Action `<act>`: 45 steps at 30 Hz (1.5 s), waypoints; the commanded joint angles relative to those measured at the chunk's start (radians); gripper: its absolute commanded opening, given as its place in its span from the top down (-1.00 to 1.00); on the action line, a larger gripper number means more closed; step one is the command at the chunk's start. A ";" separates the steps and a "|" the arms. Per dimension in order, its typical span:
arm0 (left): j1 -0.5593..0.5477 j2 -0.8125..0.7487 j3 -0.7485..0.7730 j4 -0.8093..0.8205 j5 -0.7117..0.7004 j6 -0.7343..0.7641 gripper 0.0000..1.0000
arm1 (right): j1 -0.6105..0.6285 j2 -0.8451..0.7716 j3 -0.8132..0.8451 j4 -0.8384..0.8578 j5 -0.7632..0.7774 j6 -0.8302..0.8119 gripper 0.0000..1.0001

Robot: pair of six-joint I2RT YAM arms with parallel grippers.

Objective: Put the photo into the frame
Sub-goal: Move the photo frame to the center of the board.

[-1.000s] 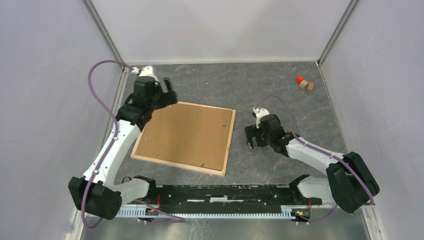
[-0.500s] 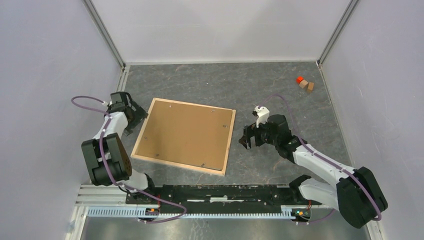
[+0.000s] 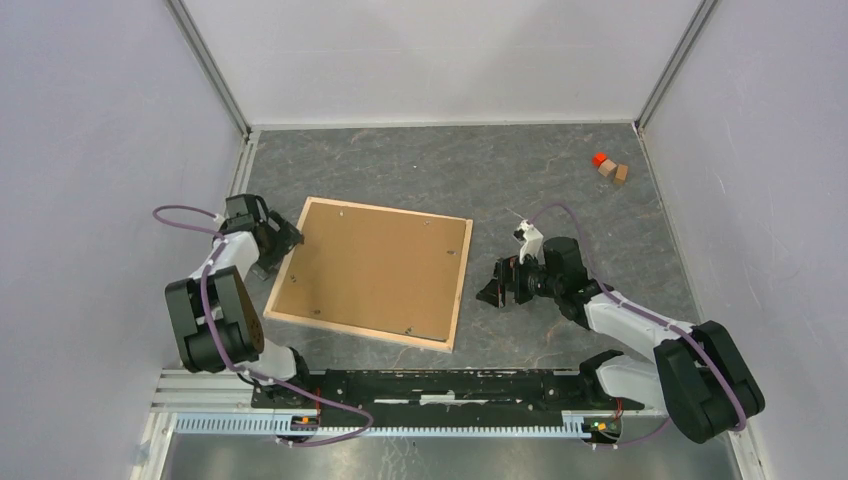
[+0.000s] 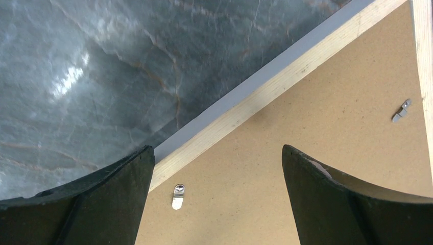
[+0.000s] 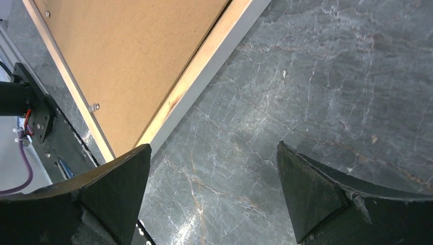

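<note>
Left gripper (image 3: 280,250) spread, backing board (image 3: 375,270) inside frame (image 3: 459,285)

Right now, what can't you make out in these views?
- The photo: in no view. The backing board fills the frame, so anything beneath it is hidden.
- The frame's front: it lies face down, so it is hidden in every view.
- The blocks: in the top view they are too small to tell their shapes.
- The frame in both wrist views: cut off by the picture edges.
</note>
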 commanded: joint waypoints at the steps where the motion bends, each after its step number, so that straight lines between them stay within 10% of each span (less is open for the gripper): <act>1: -0.049 -0.101 -0.080 -0.069 0.094 -0.097 -1.00 | -0.005 -0.042 -0.039 0.068 -0.005 0.076 -0.96; 12: -0.233 -0.348 -0.244 -0.019 0.136 -0.193 -1.00 | -0.007 -0.159 -0.036 -0.094 0.187 0.068 -0.94; 16: -0.233 -0.382 -0.251 -0.025 0.113 -0.121 -1.00 | -0.008 -0.223 0.001 -0.216 0.249 0.021 -0.57; 26: -0.232 -0.341 -0.279 0.004 0.181 -0.119 -1.00 | 0.018 -0.138 0.001 -0.109 0.064 0.112 -0.11; 45: -0.231 -0.340 -0.365 0.012 0.186 -0.198 -1.00 | 0.134 -0.079 -0.137 0.114 0.047 0.289 -0.06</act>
